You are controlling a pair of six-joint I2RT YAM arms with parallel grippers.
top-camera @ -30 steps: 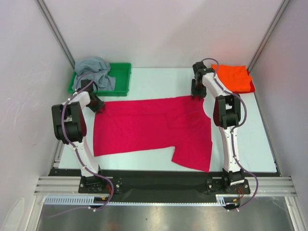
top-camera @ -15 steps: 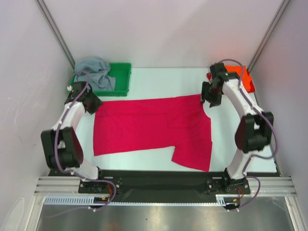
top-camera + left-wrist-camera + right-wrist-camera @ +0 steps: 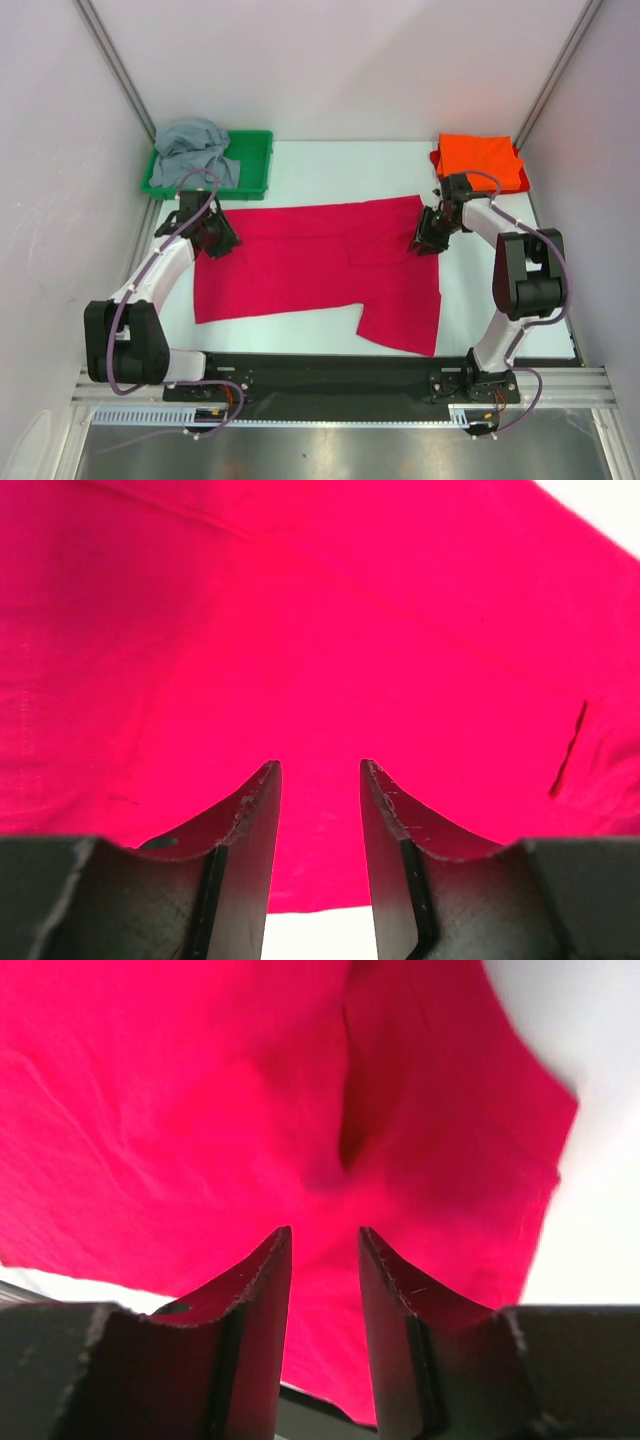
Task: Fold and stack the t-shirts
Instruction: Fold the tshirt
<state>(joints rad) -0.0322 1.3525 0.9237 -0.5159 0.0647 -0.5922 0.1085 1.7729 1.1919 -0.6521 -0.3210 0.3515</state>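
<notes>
Shirts, top view: the crimson-pink t-shirt lies flat mid-frame on the worktop, long axis left-right, neck apparently rightward. The orange t-shirt sits folded upper right, the grey t-shirt heaped in the green tray. The left pincer and right pincer flank its upper corners, likely for a paired fold.

Left wrist: narrowly parted over pink cloth, gripping nothing. Right wrist: likewise.

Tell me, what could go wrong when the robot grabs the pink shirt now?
1. The jaws of both arms stand open at the far corners of the crimson shirt. If one side shuts on less cloth, the fold may come out crooked.
2. In the right wrist view a crease lies just ahead, so those jaws might pinch extra layers.
3. The right arm sits close to the folded orange shirt and could nudge it.
</notes>
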